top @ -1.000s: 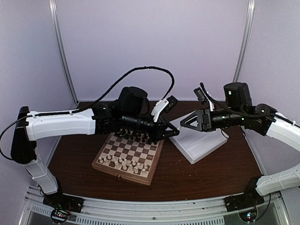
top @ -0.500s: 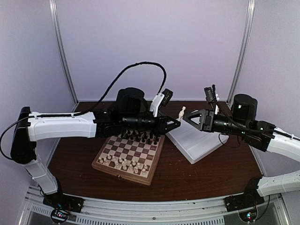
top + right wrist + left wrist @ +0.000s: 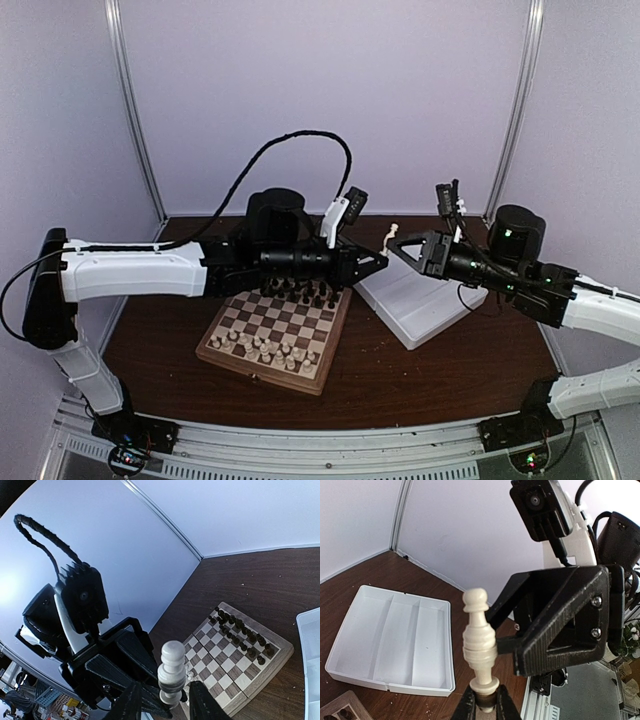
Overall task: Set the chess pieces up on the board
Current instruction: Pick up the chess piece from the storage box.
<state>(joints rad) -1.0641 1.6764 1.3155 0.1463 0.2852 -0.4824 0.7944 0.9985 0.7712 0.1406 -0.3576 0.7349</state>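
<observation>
My left gripper is shut on the base of a cream chess piece, holding it upright in the air between the arms. In the left wrist view the piece rises from the shut left gripper. My right gripper meets it from the right. Its fingers stand either side of the piece with gaps, so the right gripper is open. The board lies below left, with cream pieces on its near rows.
Dark pieces line the board's far rows. A white tray with three compartments sits right of the board on the brown table, also visible under the left wrist. From the right wrist the board lies far below.
The left arm kept the cream piece up in the air between the arms. The right gripper moved left around the piece, and its jaws narrowed.
</observation>
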